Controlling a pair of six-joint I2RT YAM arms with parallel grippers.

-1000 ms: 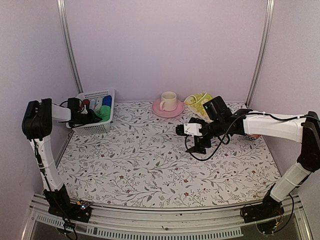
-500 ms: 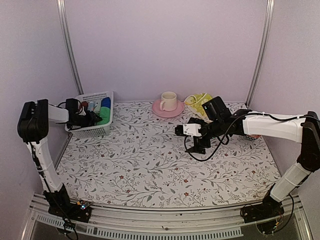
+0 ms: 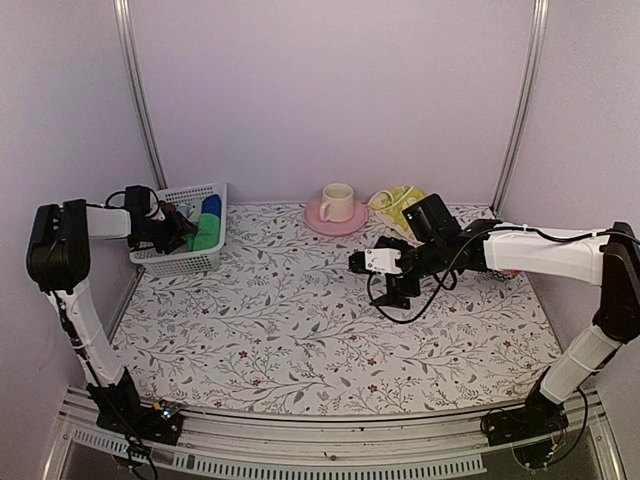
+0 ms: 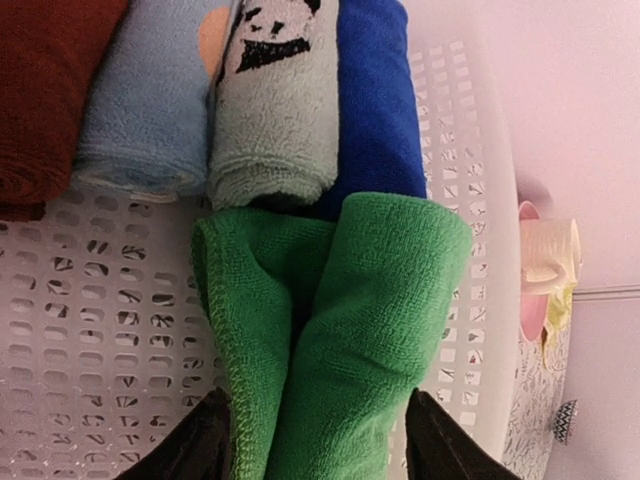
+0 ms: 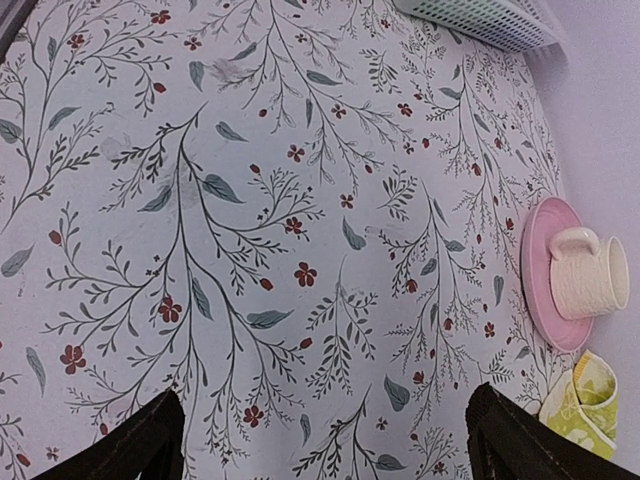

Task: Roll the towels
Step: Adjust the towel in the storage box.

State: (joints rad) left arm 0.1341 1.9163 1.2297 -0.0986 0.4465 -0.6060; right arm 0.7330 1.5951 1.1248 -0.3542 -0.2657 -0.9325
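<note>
Green towel (image 4: 340,340) is rolled and lying in the white basket (image 4: 90,300) against the other cloth rolls (image 4: 270,110), the left gripper (image 4: 315,445) with jaws apart either side of its near end, so that one looks done. Yellow towel (image 3: 400,205) sits crumpled, unrolled, at the back beside the pink saucer (image 3: 312,222), so that one remains to be rolled. The right gripper (image 5: 325,440) hangs wide open, empty, over the table (image 5: 250,200).

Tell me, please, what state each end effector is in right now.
Left end effector: open, straddling the rolled green towel in the white basket.
Right end effector: open, empty, above the floral table.
</note>
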